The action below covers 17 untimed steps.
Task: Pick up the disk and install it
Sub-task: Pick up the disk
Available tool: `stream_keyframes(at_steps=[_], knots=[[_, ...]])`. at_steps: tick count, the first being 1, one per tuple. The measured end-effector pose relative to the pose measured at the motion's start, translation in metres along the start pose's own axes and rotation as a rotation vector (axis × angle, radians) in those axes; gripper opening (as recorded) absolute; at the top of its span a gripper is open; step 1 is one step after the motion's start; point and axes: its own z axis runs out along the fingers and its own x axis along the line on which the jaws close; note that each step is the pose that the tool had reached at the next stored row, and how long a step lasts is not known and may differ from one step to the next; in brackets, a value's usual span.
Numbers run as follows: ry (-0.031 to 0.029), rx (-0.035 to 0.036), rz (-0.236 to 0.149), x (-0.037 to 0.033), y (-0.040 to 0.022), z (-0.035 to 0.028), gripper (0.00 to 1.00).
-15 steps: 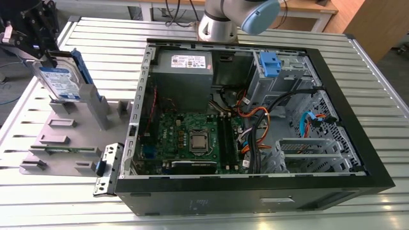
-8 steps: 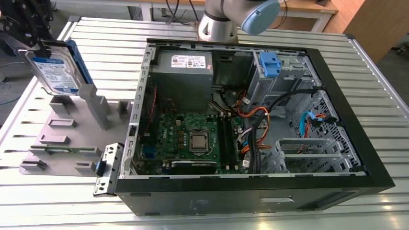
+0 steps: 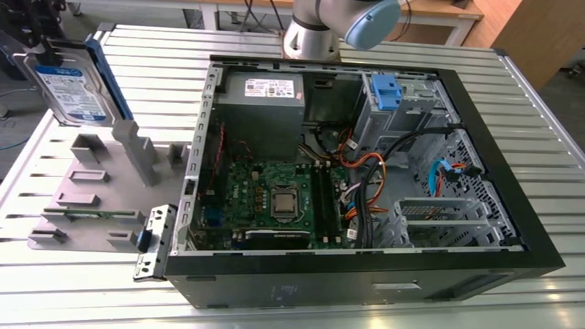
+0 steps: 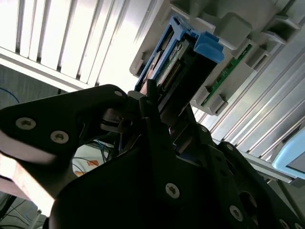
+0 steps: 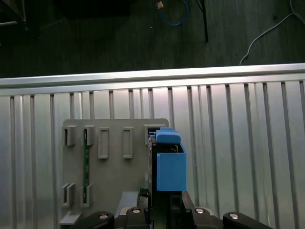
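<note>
Exterior view, black pincer (image 3: pixel 44 53) clenched on flat silver blue-railed disk (image 3: pixel 71 92), over ribbed metal table (image 3: pixel 82 291).

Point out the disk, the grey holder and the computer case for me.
disk (image 3: pixel 70 89), exterior view, on its white-and-blue label.
grey holder (image 3: pixel 119 192), exterior view, on its flat base plate.
computer case (image 3: pixel 238 281), exterior view, on its black outer wall.

A lab workshop: slatted aluminium bench (image 3: pixel 82 288), opened computer case (image 3: pixel 366 286), grey parts fixture (image 3: pixel 92 199), loose floor cables (image 5: pixel 174 14).
</note>
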Motion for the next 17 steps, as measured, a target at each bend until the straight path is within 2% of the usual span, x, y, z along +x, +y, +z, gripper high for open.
stream_keyframes(at_steps=[7,17], knots=[[0.0001,0.0,0.0,-0.0007,0.001,-0.023,0.35],[0.0001,-0.0001,0.0,-0.0017,0.0022,-0.0516,0.35]])
